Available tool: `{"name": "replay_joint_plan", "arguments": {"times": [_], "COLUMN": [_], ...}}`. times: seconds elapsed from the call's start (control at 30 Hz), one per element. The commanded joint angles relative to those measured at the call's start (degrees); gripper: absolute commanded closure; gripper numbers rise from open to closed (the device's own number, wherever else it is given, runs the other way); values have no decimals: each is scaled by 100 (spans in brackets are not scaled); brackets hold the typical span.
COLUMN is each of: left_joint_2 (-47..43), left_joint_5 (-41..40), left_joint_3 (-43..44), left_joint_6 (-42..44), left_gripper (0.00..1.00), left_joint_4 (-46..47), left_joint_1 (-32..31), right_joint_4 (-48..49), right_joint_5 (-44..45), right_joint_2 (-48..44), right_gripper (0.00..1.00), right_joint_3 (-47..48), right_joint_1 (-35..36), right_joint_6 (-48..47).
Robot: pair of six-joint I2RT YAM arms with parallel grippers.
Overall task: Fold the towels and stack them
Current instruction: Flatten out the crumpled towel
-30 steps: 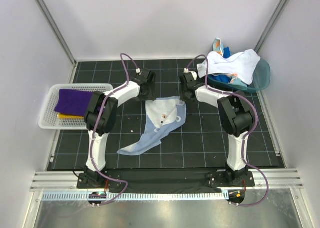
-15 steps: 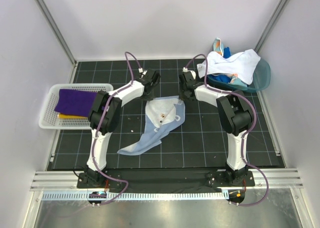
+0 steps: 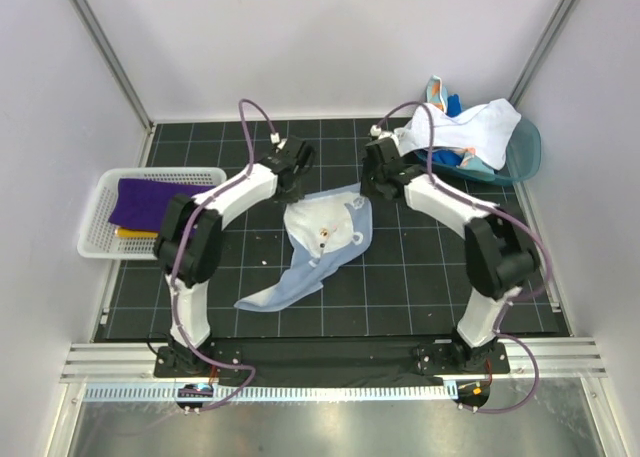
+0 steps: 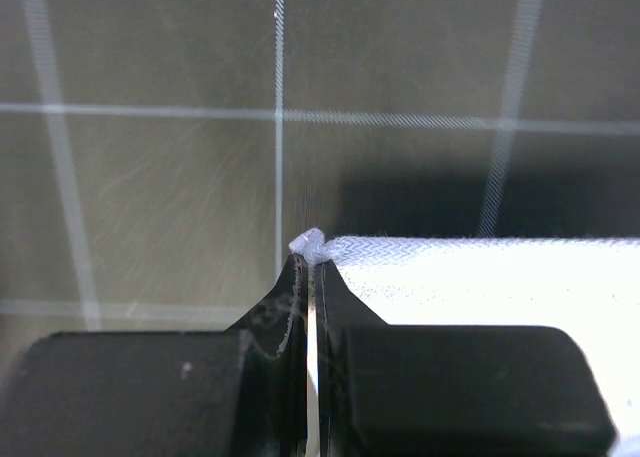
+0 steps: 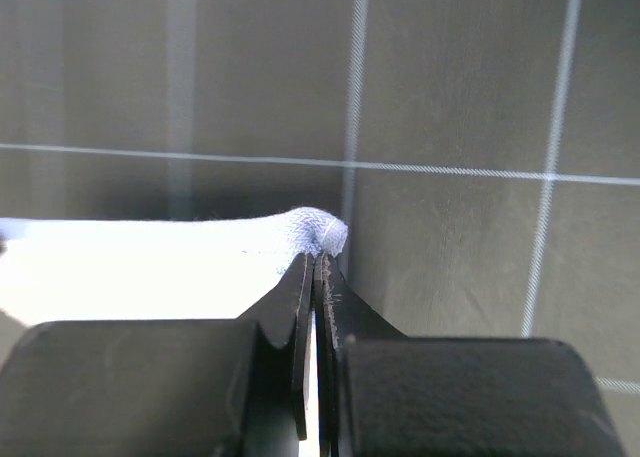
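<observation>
Now I see the left gripper and right gripper each pinched tight on a far corner of the pale blue-white cloth towel, which lies mid-table on the black gridded mat.

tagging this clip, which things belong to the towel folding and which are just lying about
Job: pale blue-white towel, left gripper, right gripper, purple towel, yellow towel, heaped towels
Lying about: white mesh basket, teal tub

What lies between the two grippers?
In the top view, the far edge of the pale blue-white cloth towel spans from left gripper to right gripper.
</observation>
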Motion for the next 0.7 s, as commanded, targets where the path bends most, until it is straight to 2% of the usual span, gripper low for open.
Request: {"name": "replay_joint_plan", "arguments": {"times": [0.0,0.2,0.3,0.43,0.67], "left_joint_2": [-1283,-2776,-3244,-3981,-4624], "left_joint_5": [-443,-767,-1014,-1154,-1076], "left_joint_3": [-142,-266,-30,383,1025], "left_joint_6": [244,419,490,569,595], "left_gripper": [100,100,100,100,100], "left_joint_4": [-292,-785,-1162,-1558,-1998], "left_joint_1": [-170,-767,-1136,-1611,-2341], "right_joint_4": [98,134,55,-60,-367], "right_joint_5": [102,-363,-565,-985,-1550], "right_joint_2": [-1425,-3172,-3884,-4597,-5284], "right_gripper": [99,99,99,99,99], "right_joint_3": [-142,-503,-468,-362,190], "right_joint_1": [17,184,307,404,422], "right_joint_6": [-171,-337,-434,-548,-645]}}
